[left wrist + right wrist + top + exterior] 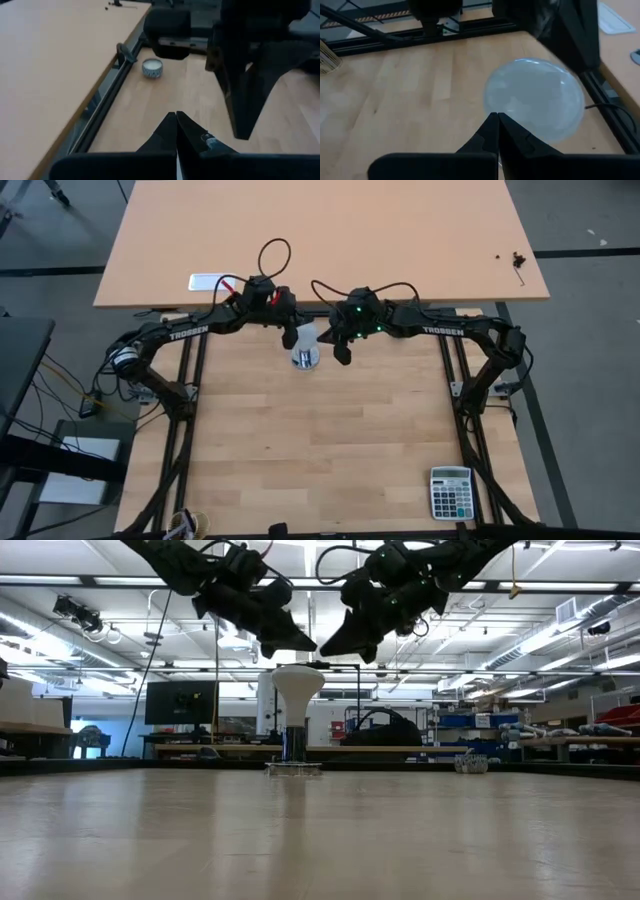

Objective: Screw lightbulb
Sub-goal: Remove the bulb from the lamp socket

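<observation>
The lightbulb (306,346) stands upright near the table's (330,460) far edge, head up, neck seated in its base, likely so it can be turned from above; the left gripper (289,335) and right gripper (341,352) hang either side of it, apart from it, each with fingers pressed together and empty.

Grey calculator (451,492) at the bench's (330,440) near right corner. Small round cream puck (152,68) beside the frame rail. White card (208,281) on the far board.
</observation>
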Robot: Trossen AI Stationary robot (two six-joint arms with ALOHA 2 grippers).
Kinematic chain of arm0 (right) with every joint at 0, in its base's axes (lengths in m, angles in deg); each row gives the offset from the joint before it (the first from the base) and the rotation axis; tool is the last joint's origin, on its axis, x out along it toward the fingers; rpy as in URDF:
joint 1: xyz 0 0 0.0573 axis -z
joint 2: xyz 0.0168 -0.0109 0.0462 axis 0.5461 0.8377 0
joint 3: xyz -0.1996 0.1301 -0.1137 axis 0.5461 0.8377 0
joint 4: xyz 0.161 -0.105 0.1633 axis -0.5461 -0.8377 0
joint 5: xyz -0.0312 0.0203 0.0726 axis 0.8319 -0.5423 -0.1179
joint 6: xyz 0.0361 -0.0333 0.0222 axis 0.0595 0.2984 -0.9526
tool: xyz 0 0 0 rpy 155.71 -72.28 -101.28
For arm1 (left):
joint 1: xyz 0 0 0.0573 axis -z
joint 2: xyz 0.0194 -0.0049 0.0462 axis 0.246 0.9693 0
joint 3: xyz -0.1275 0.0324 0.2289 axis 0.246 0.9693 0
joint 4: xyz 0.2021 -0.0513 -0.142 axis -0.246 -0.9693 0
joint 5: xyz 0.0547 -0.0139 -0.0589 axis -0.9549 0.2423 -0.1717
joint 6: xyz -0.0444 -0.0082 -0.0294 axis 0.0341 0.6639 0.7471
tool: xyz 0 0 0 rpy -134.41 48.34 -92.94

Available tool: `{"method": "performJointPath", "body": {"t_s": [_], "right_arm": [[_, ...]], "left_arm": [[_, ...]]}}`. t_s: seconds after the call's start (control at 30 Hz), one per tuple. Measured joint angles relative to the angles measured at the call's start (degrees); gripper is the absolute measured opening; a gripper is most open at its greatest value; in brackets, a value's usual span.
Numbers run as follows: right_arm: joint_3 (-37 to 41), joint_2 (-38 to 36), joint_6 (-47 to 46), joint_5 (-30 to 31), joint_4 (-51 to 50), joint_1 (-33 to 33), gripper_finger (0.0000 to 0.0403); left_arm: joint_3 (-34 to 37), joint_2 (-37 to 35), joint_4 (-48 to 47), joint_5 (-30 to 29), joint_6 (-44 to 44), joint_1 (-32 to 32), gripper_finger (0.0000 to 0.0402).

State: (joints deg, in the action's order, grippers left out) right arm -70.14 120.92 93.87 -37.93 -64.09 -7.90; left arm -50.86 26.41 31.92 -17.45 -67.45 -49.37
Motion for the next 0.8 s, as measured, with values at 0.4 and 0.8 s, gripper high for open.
{"method": "performJointPath", "body": {"t_s": [0.4, 0.8], "right_arm": [[0.0, 0.0, 0.8, 2.4, 0.3, -3.2, 0.0011], [0.0, 0.0, 0.7, 8.4, -0.5, -4.6, 0.0011]], "left_arm": [[0.1, 0.0, -7.4, -2.2, -3.8, -0.1, 0.0], [0.1, -0.1, -10.9, -4.8, -5.3, 0.0, 0.0]]}}
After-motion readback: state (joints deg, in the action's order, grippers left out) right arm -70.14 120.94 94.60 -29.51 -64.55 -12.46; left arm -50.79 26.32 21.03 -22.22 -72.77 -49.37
